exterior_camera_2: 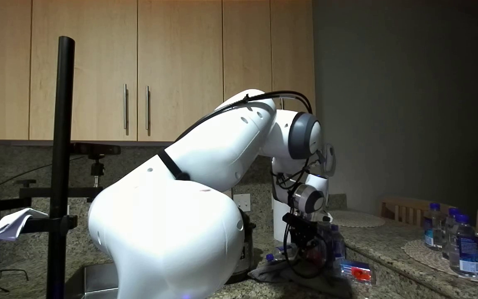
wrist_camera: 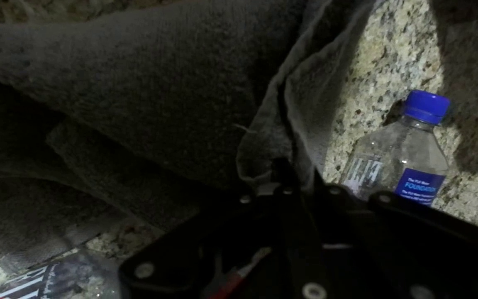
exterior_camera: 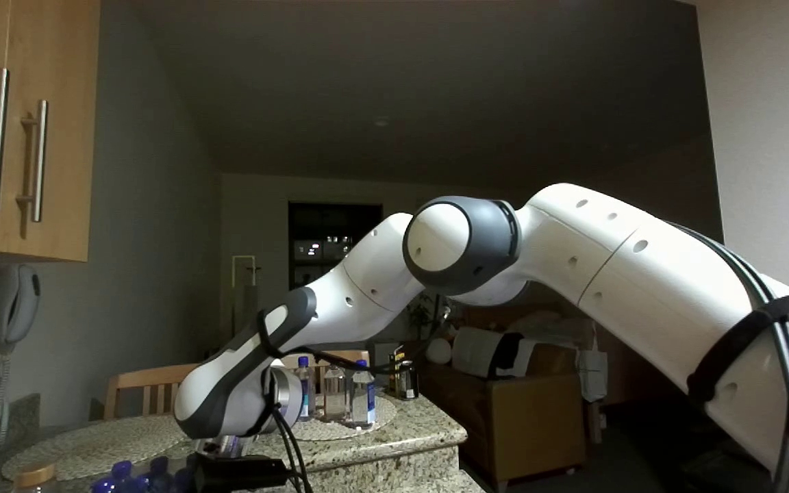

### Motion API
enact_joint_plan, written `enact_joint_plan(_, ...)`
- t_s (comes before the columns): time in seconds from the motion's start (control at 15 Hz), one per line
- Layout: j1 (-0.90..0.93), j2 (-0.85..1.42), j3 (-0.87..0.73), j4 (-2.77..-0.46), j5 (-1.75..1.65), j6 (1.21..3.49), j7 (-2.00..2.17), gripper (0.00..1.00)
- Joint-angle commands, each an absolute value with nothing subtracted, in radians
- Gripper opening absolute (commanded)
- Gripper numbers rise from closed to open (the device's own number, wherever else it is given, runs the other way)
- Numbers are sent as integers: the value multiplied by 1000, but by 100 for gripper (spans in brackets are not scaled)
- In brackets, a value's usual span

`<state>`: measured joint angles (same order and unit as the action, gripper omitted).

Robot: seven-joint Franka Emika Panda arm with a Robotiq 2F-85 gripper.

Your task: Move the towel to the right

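Observation:
The towel is dark grey and crumpled. It fills the left and middle of the wrist view [wrist_camera: 172, 83] and lies on the granite counter in an exterior view [exterior_camera_2: 272, 273]. My gripper [wrist_camera: 300, 172] points down at the towel. Its fingertips stand close together with a raised fold of the towel between them, so it is shut on the towel. The fingers are very dark, and the lower part of the fold is hidden by them. In an exterior view the gripper [exterior_camera_2: 305, 238] is above the towel in shadow, and its fingertips are hard to make out.
A clear bottle with a blue cap [wrist_camera: 405, 153] lies right beside the towel. Another bottle [wrist_camera: 56, 278] lies at its lower left. Several bottles [exterior_camera_2: 466, 249] stand on the raised counter. A paper towel roll [exterior_camera_2: 281, 222] and a sink [exterior_camera_2: 100, 278] are nearby.

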<state>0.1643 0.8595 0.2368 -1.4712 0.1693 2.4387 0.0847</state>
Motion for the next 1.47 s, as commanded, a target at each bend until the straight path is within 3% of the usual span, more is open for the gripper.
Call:
enact_joint_plan(0.0, 185, 826, 227, -1485, 194, 2440, 115, 9)
enact_joint_plan(1.4, 206, 575, 165, -1535, 180, 2325, 168, 9)
